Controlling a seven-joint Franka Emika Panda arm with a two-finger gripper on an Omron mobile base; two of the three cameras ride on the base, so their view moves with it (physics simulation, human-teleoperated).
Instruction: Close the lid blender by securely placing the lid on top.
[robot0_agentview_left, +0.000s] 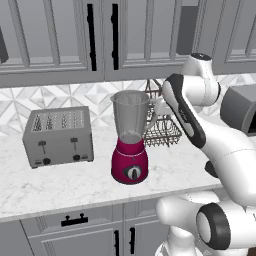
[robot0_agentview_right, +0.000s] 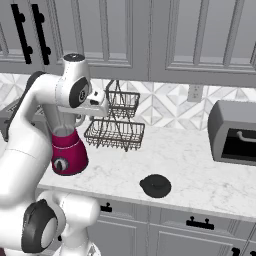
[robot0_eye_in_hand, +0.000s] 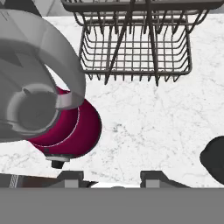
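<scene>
Right base view shows lid (robot0_agentview_right: 156, 186) beyond blender (robot0_agentview_right: 67, 150)

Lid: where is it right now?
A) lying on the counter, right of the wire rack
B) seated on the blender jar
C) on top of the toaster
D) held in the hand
A: the lid lies flat on the counter, apart from the open-topped blender.

Below my gripper (robot0_eye_in_hand: 112, 179) spreads a white marbled surface (robot0_agentview_right: 195, 165). The blender (robot0_agentview_left: 130, 142) stands on it just beside and below my gripper, its jar open at the top. The wire rack (robot0_agentview_right: 116, 131) sits ahead of my gripper, the lid (robot0_agentview_right: 156, 186) lies flat well off to my right, and the toaster (robot0_agentview_left: 59, 136) stands beyond the blender on my left.
</scene>
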